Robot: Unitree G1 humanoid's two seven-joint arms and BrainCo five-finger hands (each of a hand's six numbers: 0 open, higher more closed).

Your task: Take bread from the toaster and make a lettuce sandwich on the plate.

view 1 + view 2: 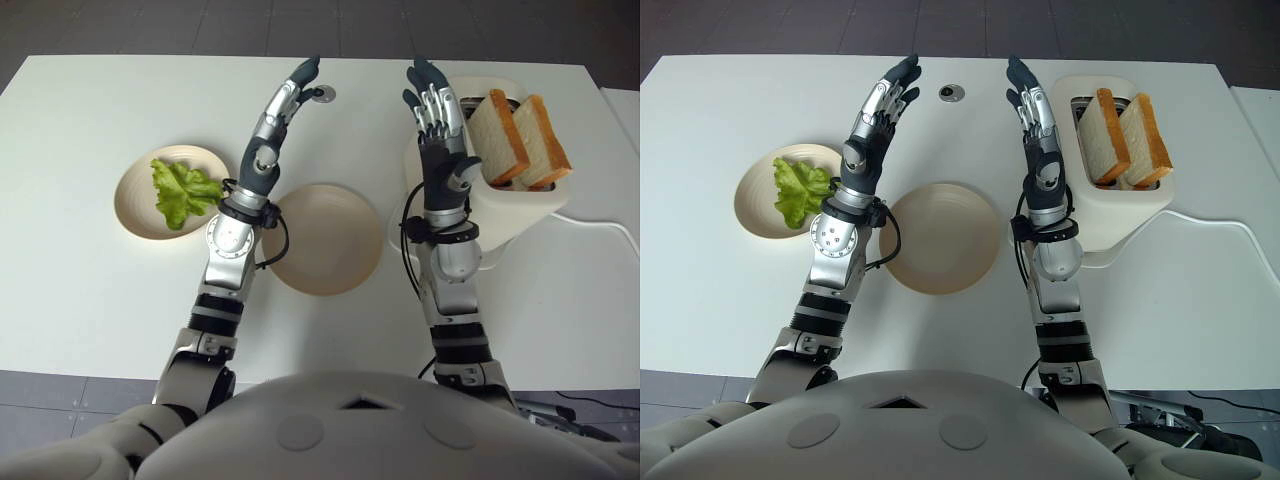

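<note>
The empty plate point(325, 240) is lying in the middle of the white table point(90, 300), near its front edge, with nothing on it yet.

The left hand point(275, 120) is hovering over the table just beyond the plate's left rim, fingers stretched out straight and slightly apart, pointing away from the robot. It is holding nothing and touching nothing; its wrist is crossing the plate's left edge as seen from above.

The right hand point(435, 110) is standing on the other side of the plate, palm turned inward, fingers spread open and only lightly bent at the tips. It is gripping nothing. It is sitting just beside the toaster point(515, 205), and whether it is brushing the casing cannot be told.

The cream toaster is resting to the right of the plate, with two bread slices point(497, 135) sticking up out of its slots, leaning a little. A white cable point(600, 222) is trailing off from it, farther right.

Left of the empty plate, a second plate point(135, 215) is carrying a green lettuce leaf point(183, 190). A small round fitting point(322, 94) is sitting in the tabletop beyond the empty plate.
</note>
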